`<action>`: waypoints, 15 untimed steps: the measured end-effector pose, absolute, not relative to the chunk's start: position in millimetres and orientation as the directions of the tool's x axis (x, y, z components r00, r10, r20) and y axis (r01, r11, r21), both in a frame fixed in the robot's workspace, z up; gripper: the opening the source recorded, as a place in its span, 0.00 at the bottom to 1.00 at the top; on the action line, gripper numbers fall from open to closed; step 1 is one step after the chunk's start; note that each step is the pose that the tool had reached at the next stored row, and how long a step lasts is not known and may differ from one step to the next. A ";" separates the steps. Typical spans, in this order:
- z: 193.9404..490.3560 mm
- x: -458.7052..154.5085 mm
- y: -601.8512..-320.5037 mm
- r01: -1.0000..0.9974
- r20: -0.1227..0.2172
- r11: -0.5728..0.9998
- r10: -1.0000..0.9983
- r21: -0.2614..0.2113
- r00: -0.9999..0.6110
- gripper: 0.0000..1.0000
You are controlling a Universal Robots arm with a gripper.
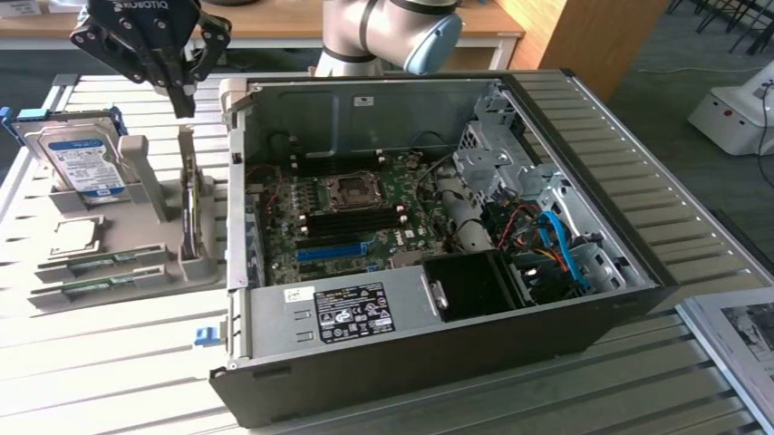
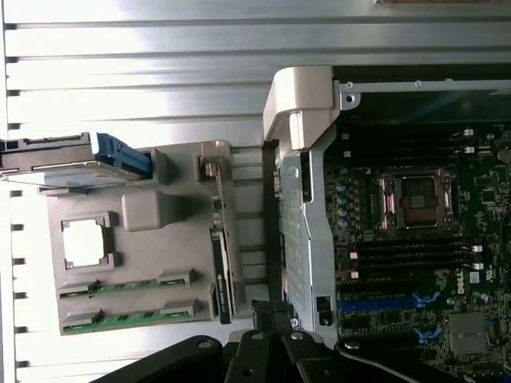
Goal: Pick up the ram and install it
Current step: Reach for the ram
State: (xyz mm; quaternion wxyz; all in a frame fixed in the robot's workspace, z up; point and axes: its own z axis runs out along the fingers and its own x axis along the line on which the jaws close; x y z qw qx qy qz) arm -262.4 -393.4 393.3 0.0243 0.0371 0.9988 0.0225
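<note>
A thin expansion card stands on edge in a slot of the grey holder (image 1: 133, 249), to the exterior view's left of the open computer case. In the wrist view the card (image 2: 217, 275) shows edge-on with a pale label. Two green ram sticks (image 1: 103, 265) lie flat in the holder's front slots. My gripper (image 1: 184, 104) hangs above the upright card, well clear of it. In the wrist view the gripper (image 2: 270, 313) has its fingers pressed together, shut on nothing.
A silver hard drive (image 1: 85, 163) with a blue-white label stands at the holder's back. The open case (image 1: 362, 91) holds a motherboard with a CPU socket (image 1: 353, 188), dark memory slots (image 1: 351, 220) and a blue slot (image 1: 329, 251). All rest on a slatted metal table (image 1: 97, 362).
</note>
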 end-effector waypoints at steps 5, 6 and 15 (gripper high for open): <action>393.3 -267.5 -393.3 0.073 -0.047 0.996 0.075 0.047 -0.996 0.10; 393.3 -268.5 -393.3 0.073 -0.047 0.996 0.075 0.047 -0.996 0.10; 393.3 -278.3 -393.2 0.073 -0.047 0.996 0.075 0.047 -0.996 0.10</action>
